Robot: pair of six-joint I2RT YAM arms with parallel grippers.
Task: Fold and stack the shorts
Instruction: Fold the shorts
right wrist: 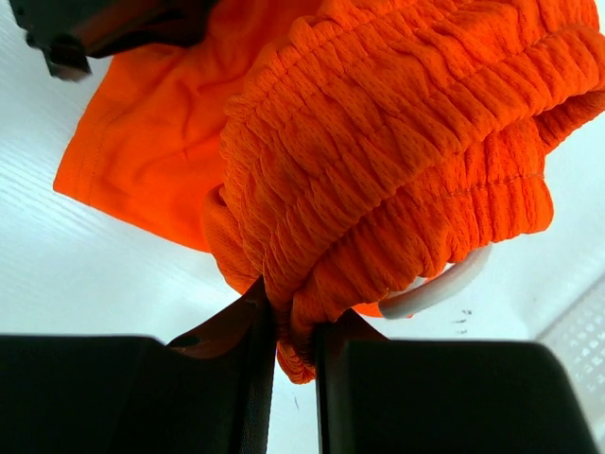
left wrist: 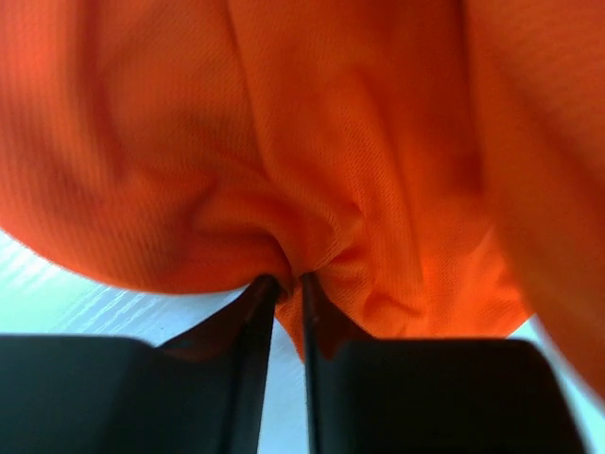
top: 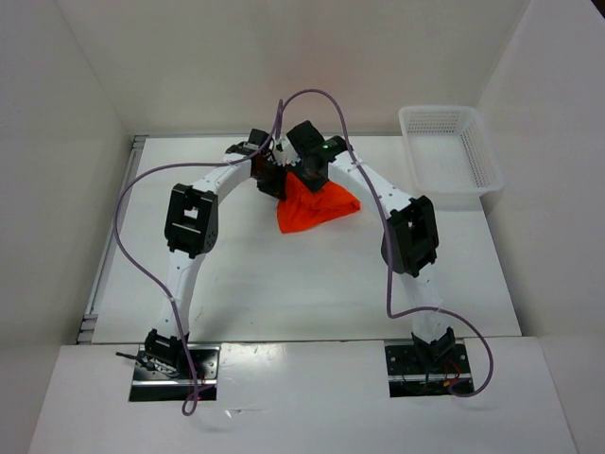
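Left gripper (left wrist: 285,284): jaws nearly closed, pinching a fold of the orange shorts (left wrist: 312,142) bunched directly above the fingertips. Right gripper (right wrist: 293,317): jaws narrow, clamped on the gathered waistband (right wrist: 378,161), with the white drawstring (right wrist: 437,287) looping just to its right. The shorts span between both grippers over the table (top: 284,284).

Bright orange shorts (top: 315,206) at 12 o'clock show a fine mesh weave, their gathered waistband (right wrist: 406,123) ridged in the same orange, the drawstring (right wrist: 440,287) white; white lattice-patterned basket (top: 444,156) at 2 o'clock; plain white table (top: 284,284); purple cables (top: 312,92)
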